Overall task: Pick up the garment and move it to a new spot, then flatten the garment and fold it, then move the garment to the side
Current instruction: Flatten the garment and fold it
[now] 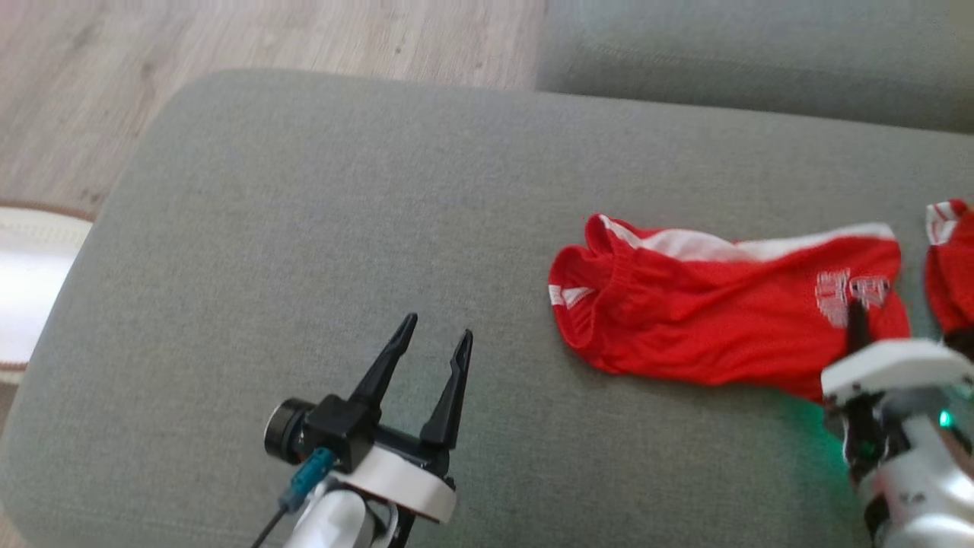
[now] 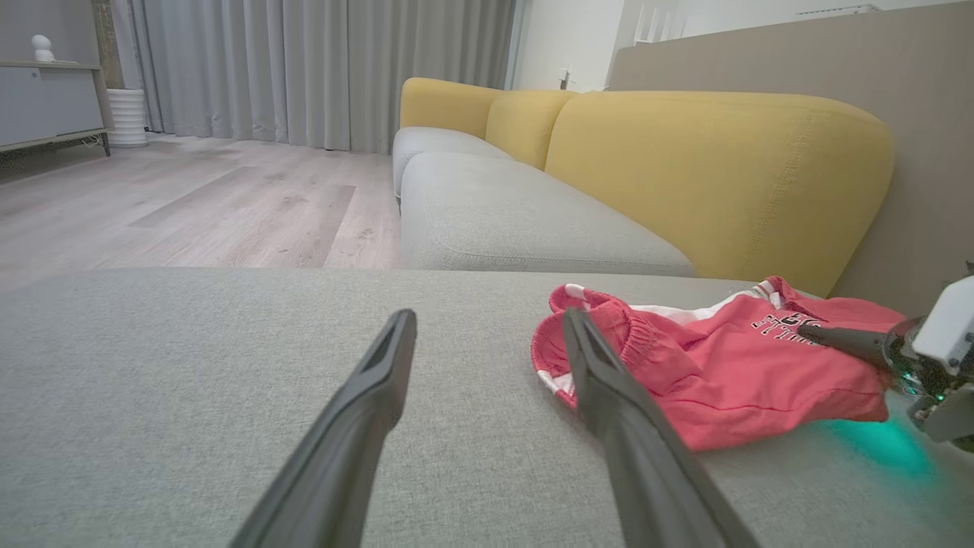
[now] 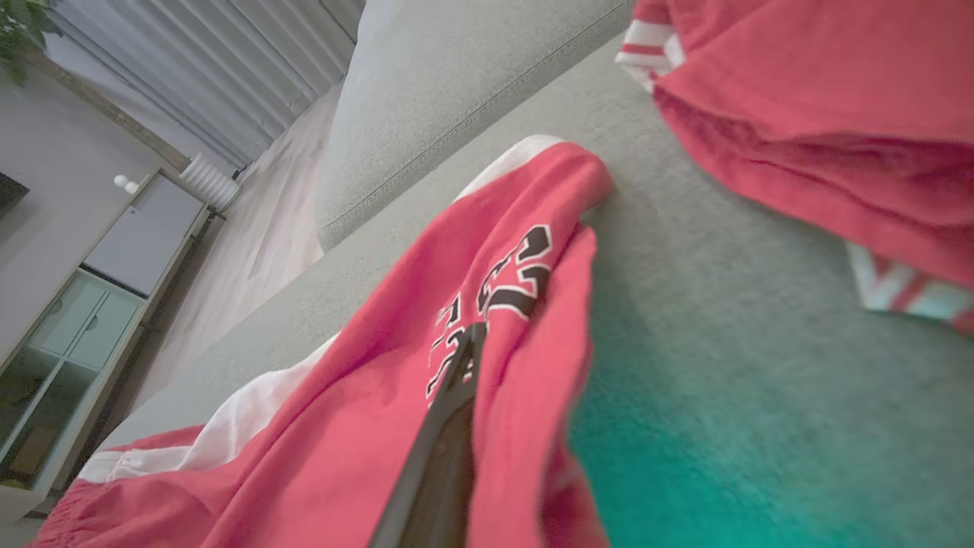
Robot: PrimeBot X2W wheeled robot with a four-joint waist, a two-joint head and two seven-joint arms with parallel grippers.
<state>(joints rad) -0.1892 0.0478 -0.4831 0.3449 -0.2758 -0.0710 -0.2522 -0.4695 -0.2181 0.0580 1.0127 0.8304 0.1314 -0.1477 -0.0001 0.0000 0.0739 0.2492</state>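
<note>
Here, red shorts (image 1: 708,320) lie crumpled on a grey cushion (image 1: 342,190), right of centre. The right gripper (image 1: 857,318) has its fingers pressed together, pinching a thin fold by the printed lettering. The left gripper (image 1: 439,327) hovers with fingers apart over bare cushion, holding nothing. Risk: so slight a pinch may slip on lifting, or snag the second red garment (image 1: 951,266) just beside.
</note>
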